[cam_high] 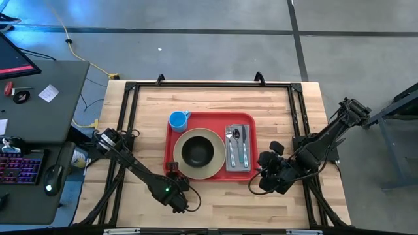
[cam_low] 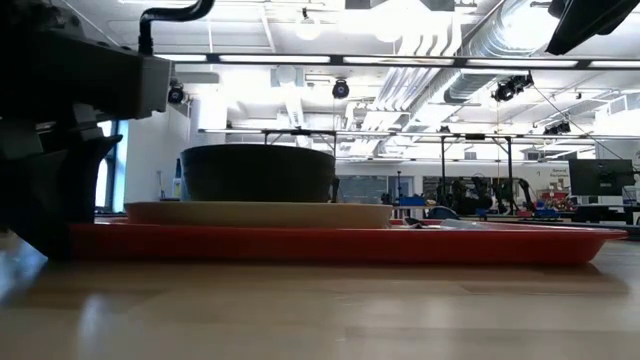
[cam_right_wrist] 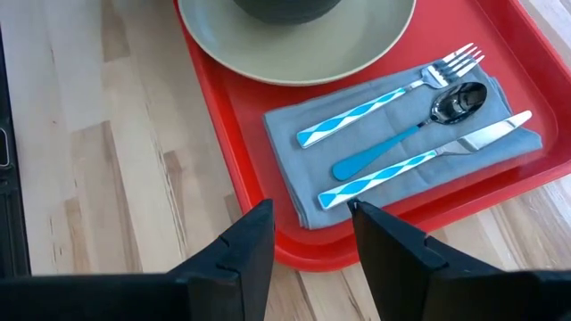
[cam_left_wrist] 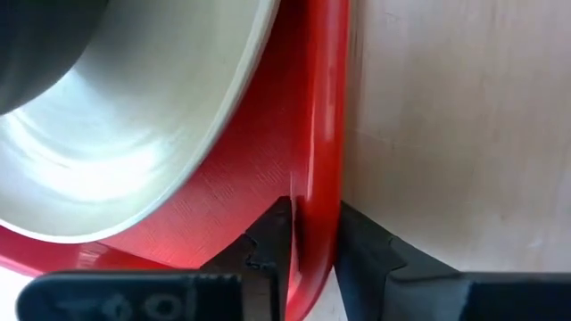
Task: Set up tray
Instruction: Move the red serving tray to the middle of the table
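Watching: you've got both grippers parked at the near edge of the tray, so heads up on a few things.

Tray spot: it sits mid-table, cup at its far left corner, plate in the middle, napkin on the right side.

Left gripper: the left gripper straddles the tray's raised rim at the near left corner, one finger inside, one outside. The jaws look closed on the rim, so I'd call it a real grip.

Right gripper: the right gripper hovers just off the near right edge with its fingers spread, holding nothing.

Risk one: if you lift or drag the left arm while that inside finger is hooked behind the rim, you'll likely yank the whole tray and slide everything on it.

Risk two: the plate edge is close to that inside finger, so a sideways nudge could bump it and shift the bowl.

Risk three: the cutlery lies loose on the napkin, so any jolt to the tray probably scatters it.

Risk four: the right fingers sit well above the rim, but a low move forward could shove the tray.

Count: one tray, one plate, one bowl, one cup, one napkin, one fork, one spoon, one knife.
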Tool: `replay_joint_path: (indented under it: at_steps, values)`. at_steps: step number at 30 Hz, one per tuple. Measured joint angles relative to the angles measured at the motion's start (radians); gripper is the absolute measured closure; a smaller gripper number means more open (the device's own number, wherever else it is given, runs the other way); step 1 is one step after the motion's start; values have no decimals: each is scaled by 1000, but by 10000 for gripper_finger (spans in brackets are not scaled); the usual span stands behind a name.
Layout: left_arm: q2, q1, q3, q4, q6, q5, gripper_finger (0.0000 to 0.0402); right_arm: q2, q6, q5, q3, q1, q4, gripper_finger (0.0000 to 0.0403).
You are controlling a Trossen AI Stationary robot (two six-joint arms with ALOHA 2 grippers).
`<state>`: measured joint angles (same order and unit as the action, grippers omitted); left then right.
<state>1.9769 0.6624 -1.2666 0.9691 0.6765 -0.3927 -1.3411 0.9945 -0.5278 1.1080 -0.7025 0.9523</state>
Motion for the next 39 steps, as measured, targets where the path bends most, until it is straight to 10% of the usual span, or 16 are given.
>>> replay_joint_path:
  at_steps: [30,39]
  values:
    - [9,-2,-182,271,46,178,289,0,44,124,-136,-1,-144,258]
    - [8,-2,-157,129,54,156,289,0,27,118,-136,-1,-169,258]
